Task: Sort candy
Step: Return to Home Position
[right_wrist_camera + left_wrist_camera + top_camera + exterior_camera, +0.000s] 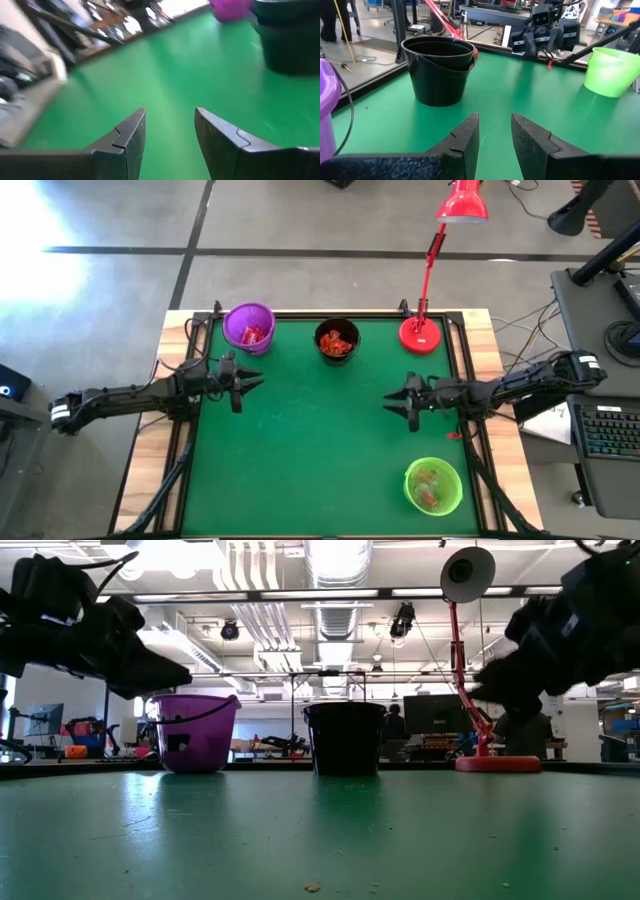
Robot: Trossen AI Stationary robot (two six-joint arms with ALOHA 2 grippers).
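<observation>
Sorting is looking finished — the candy [338, 346] is lying in the purple cup [249, 306] and black cup [337, 322], upper centre, and the green cup [433, 461], lower right. The left gripper [254, 380] and right gripper [393, 402] are hovering mid-frame, fingers parted, gripping nothing.

Place: a robotics lab in an open industrial hall.
Ceiling: bare ducts [335, 565], pipes and strip lights, all exposed.
Floor: grey concrete [300, 220] with dark tape lines; cables [520, 320] trail past the table's [178, 330] right edge.
Rig: two dark arms [130, 395] reaching in over the table's left and right edges.
Desk: a keyboard [608, 430] just beyond the right edge.
Background: a screen [45, 718], benches and gear beyond the far edge.
</observation>
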